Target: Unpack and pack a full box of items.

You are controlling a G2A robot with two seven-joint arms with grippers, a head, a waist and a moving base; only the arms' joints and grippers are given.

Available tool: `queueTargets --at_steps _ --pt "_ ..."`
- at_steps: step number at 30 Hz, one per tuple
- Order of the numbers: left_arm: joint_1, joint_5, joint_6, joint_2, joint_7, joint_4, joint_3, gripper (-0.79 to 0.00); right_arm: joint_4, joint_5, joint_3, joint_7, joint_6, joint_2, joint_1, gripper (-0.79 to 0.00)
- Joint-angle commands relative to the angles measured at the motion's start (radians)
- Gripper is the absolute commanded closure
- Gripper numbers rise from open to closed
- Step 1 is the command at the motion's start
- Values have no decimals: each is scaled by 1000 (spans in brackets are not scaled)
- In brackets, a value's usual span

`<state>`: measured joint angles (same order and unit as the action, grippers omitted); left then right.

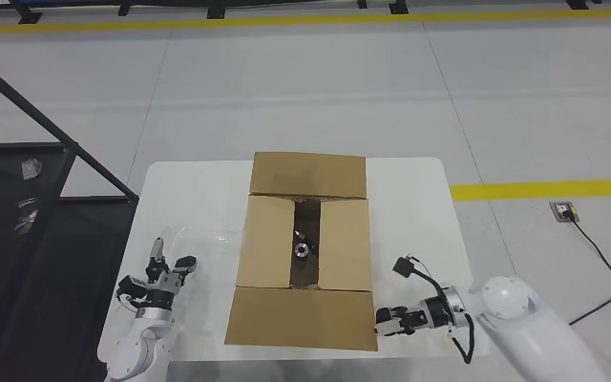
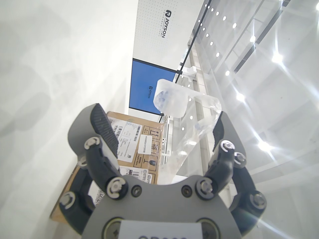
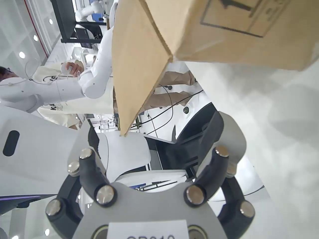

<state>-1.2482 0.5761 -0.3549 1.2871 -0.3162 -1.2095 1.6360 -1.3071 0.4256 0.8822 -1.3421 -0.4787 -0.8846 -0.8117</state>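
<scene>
Right now my left gripper (image 1: 172,260) sits at nine o'clock of the box (image 1: 308,250), jaws spread, a clear bag (image 2: 174,100) between them. My right gripper (image 1: 382,320), at four o'clock, gapes beside the near flap (image 1: 301,318).

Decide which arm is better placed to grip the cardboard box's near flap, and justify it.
Right. The right pincer, open, sits at a corner of the near flap; the left pincer, also open, is across the box, by a clear bag.

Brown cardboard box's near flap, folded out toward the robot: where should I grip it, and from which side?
Pinch the brown cardboard near flap at its thin right edge, coming from the robot's right: it juts out as a free flat panel, and the open right gripper sits beside that edge.
</scene>
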Motion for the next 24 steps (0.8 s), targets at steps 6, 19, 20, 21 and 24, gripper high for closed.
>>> queueTargets --at_steps 6,19,20,21,24 --pt "-10 -4 -3 0 5 -5 4 -785 -42 39 -167 72 -72 5 107 -785" --pt "-14 7 -9 0 6 7 16 -785 -49 278 -283 119 -119 44 208 -785" --pt "-13 8 -9 0 7 8 16 -785 -45 300 -286 119 -119 43 214 -785" --pt "-13 8 -9 0 7 8 16 -785 -36 321 -288 120 -119 41 221 -785" --pt "-10 4 -5 0 8 12 16 -785 1 401 -288 123 -123 26 242 -785"
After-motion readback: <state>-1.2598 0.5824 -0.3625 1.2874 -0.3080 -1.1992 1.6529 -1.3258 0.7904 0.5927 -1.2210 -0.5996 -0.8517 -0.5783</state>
